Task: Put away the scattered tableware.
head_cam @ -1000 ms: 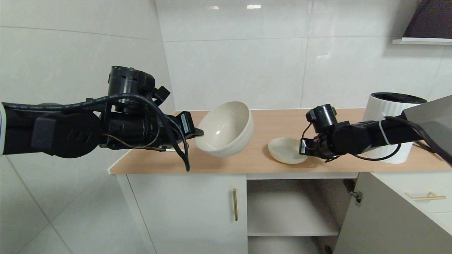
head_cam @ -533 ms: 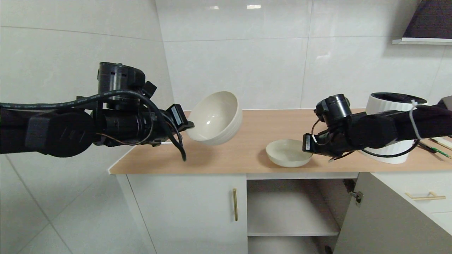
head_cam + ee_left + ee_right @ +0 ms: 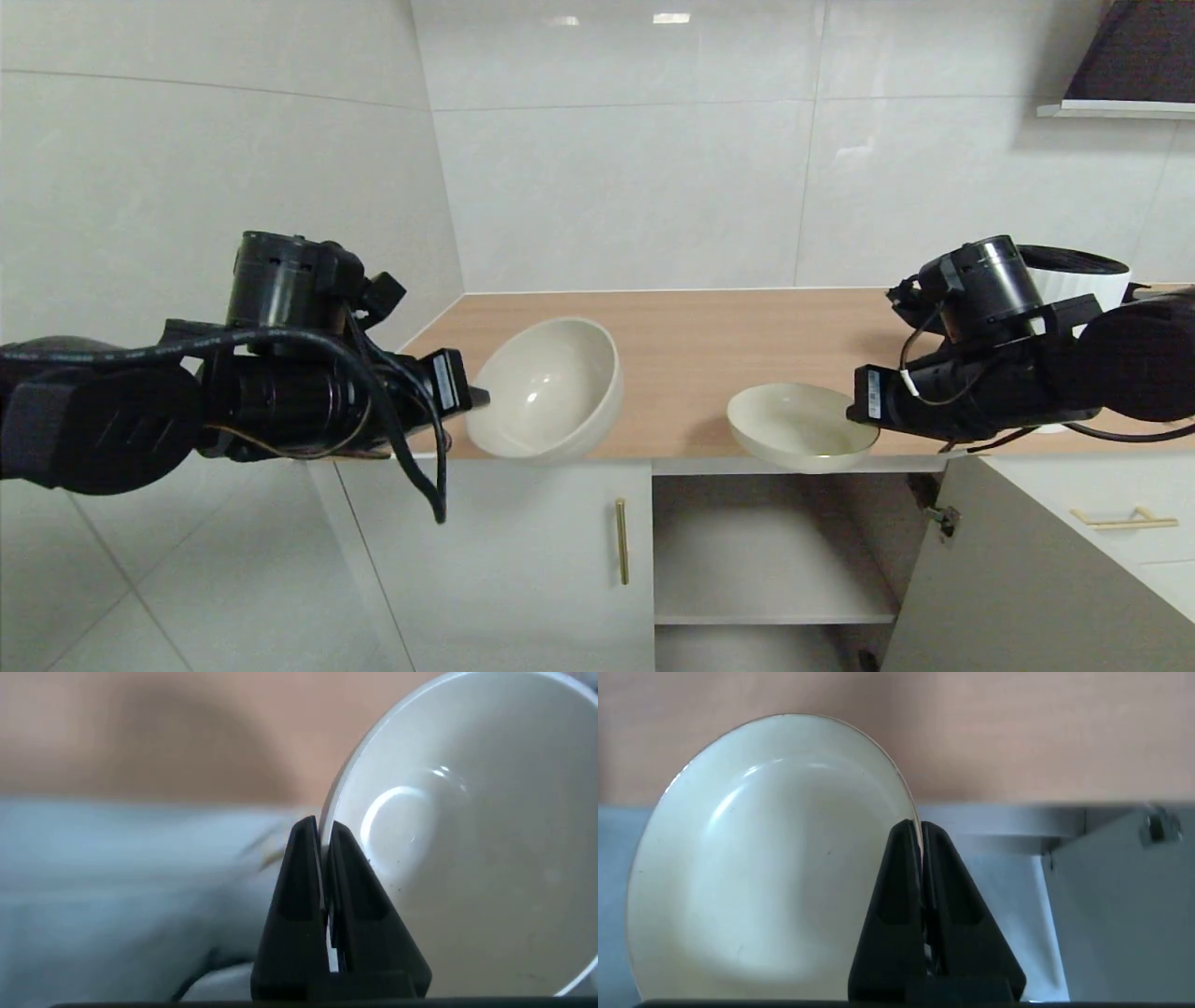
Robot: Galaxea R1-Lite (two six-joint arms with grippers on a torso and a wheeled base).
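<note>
in the head view, the left gripper (image 3: 476, 397) is closed tightly on the rim of the deep cream ceramic bowl (image 3: 546, 392), and compared with a second ago it is carrying the bowl lower and back, from above the light wooden countertop (image 3: 700, 336) to its front edge. the right gripper (image 3: 854, 415) is pinching the rim of the shallow cream ceramic dish (image 3: 798, 434); this dish was lying on the countertop near the white ribbed container (image 3: 1074, 266), and now it is hanging in the air at the front edge, above the open white cabinet (image 3: 761, 560). i am judging that both pieces are leaving the counter and are probably going down to the cabinet shelf. in the left wrist view, the left gripper (image 3: 322, 840) is showing almost no gap, only the thin rim of the bowl (image 3: 467, 840) between its fingers. in the right wrist view, the right gripper (image 3: 920, 840) is gripping the dish (image 3: 775, 859) in the same way, with the counter edge behind. small white stickers are sitting on both grippers, but their print is too small to read; i am finding no other writing.
</note>
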